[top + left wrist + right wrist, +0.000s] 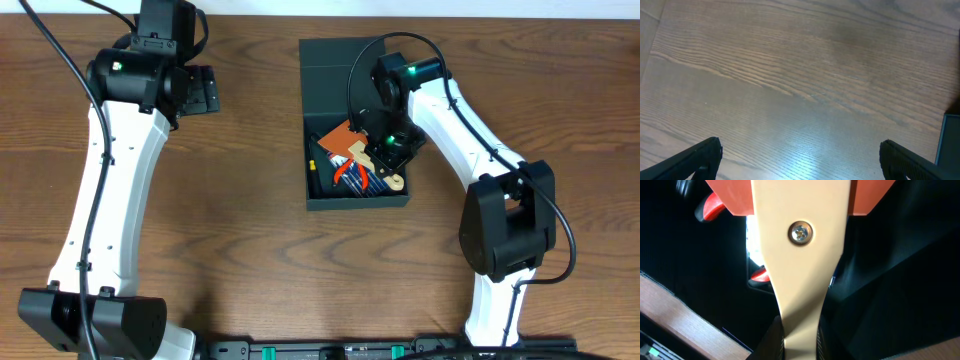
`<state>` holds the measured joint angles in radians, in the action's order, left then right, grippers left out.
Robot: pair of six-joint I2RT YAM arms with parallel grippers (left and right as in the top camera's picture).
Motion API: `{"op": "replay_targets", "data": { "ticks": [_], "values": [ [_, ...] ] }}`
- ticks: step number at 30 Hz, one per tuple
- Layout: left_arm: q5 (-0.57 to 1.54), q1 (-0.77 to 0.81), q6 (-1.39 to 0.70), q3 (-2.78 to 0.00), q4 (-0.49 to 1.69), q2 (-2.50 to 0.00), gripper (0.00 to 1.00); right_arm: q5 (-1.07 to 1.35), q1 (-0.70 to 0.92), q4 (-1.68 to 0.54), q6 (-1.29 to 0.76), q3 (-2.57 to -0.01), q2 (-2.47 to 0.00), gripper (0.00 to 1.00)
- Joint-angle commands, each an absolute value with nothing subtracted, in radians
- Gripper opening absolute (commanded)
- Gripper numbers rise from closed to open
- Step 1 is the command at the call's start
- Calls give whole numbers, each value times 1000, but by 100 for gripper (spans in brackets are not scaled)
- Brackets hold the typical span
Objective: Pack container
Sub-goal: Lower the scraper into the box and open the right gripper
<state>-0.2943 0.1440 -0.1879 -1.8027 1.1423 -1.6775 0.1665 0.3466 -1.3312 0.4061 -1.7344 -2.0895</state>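
Left gripper [203,90]: over the counter [240,200] at 10 o'clock, jaws wide apart, nothing held.
Container [358,203]: centre, lid flap [335,65] open toward 12 o'clock, part-filled.
Right gripper [385,150]: inside the container, jaws clamped on the cream handle of an orange-bladed scraper [799,280].
Step, as judged: placing the scraper. Next calls for release, then a clean lift.
Beneath: red-handled tool [350,172]; other contents obscured, unidentifiable.
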Motion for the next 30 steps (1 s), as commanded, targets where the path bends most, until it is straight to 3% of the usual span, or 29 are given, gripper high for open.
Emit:
{"op": "replay_targets", "data": {
  "ticks": [1,5,12,15,30],
  "values": [
    [-297,140,-205,-1799,1144,-1673,99,181,348,-1314,421,-1737,-2059,1],
    [-297,140,-204,-1799,1144,-1673,98,181,349,-1281,420,-1721,-2059,3],
    [-297,140,-205,-1799,1144,-1673,99,185,350,-1282,420,-1700,-2059,17],
    [-297,140,-205,-1799,1144,-1673,99,185,351,-1283,419,-1700,-2059,28],
    [-297,140,-205,-1799,1144,-1673,99,192,355,-1288,404,-1700,-2059,37]
  ]
}}
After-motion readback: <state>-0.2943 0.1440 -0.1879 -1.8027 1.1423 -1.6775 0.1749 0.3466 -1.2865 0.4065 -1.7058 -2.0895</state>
